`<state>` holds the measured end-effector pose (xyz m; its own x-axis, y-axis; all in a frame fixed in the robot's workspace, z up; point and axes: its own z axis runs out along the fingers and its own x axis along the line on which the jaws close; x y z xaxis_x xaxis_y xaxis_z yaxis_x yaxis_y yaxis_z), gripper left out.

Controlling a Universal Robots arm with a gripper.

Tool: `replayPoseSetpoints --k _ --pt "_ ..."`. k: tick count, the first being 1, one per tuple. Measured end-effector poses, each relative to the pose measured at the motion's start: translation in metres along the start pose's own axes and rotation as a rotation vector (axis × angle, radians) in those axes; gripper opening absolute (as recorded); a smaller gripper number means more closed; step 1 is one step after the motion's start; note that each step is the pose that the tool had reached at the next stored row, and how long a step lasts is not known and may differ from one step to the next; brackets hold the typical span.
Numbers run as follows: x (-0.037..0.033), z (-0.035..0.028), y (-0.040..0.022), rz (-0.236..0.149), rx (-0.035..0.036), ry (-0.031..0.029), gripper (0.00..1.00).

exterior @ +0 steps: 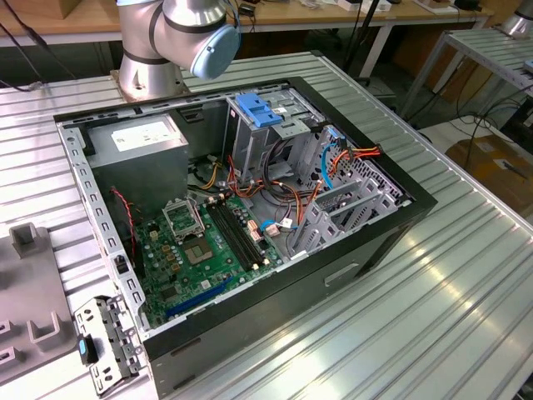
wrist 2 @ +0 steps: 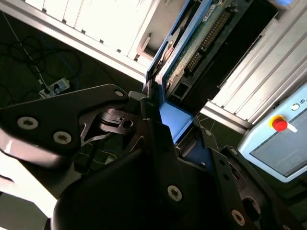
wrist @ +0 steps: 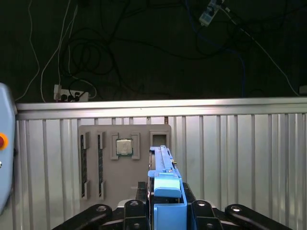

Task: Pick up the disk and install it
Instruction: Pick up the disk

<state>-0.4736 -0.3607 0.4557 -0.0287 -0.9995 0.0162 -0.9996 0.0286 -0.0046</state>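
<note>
Blue-railed disk (wrist: 165, 184) sits clamped edge-on in the pincer (wrist: 165, 208), above the surface (wrist: 230, 153). I'd say keep the rails square so nothing snags at the cage (exterior: 252, 137).

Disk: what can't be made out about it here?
- Flat silver-metal disk with blue plastic side rails: its label face is turned away in both wrist views, and its held end is covered by the black claw.
- Grey robot arm: cut off by the exterior view's top edge.
- Grey metal cage with blue handle, in the case: its walls hide the slot inside.
</note>
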Motion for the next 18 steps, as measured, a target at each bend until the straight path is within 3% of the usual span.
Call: replayPoseSetpoints --k 13,18 --pt "0.0002 -0.0127 0.0 0.0 0.0001 0.0031 0.37" --pt "0.0003 -0.0207 -0.0001 0.0 0.0002 0.0035 0.37"
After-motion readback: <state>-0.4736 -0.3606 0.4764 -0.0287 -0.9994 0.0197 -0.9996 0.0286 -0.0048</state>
